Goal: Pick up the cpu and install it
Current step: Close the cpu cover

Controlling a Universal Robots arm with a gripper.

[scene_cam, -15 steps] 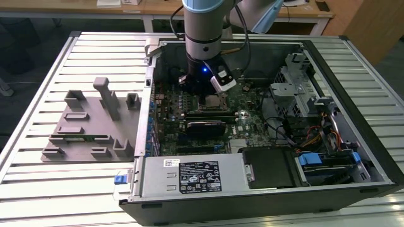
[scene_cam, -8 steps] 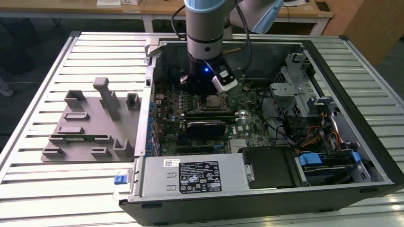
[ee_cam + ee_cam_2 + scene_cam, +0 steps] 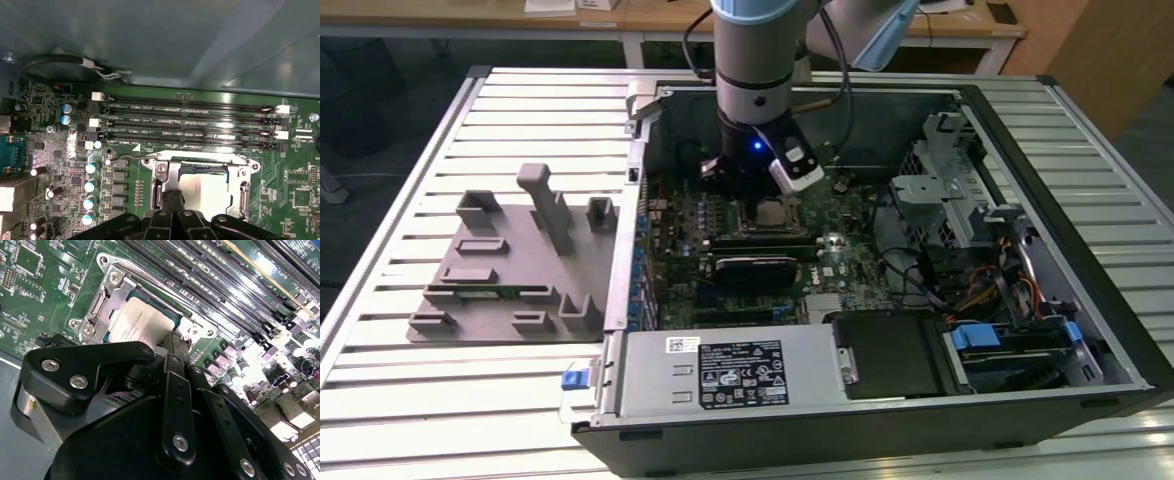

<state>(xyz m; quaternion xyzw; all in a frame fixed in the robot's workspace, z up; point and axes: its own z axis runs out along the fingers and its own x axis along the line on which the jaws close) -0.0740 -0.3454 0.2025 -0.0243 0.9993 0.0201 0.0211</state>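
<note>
**Here: cpu in its socket, pincer at its edge**

Exterior view: in the upper middle of the frame the arm reaches down into the open computer case point(image 3: 640, 200), which lies on the slatted tabletop point(image 3: 400, 150). The pincer point(image 3: 754, 190) hangs just over the cpu point(image 3: 781, 212). A grey fixture block point(image 3: 507, 270) stands toward the exterior view's left.

Second wrist view: the cpu point(image 3: 137, 322) lies flat inside the metal socket frame point(image 3: 107, 295). The pincer point(image 3: 171, 339) has its fingers together at the chip's edge, gripping nothing.

First wrist view: the pincer point(image 3: 171, 197) meets the rim of the cpu point(image 3: 205, 192). Memory slots point(image 3: 190, 125) run beside the socket.
</note>
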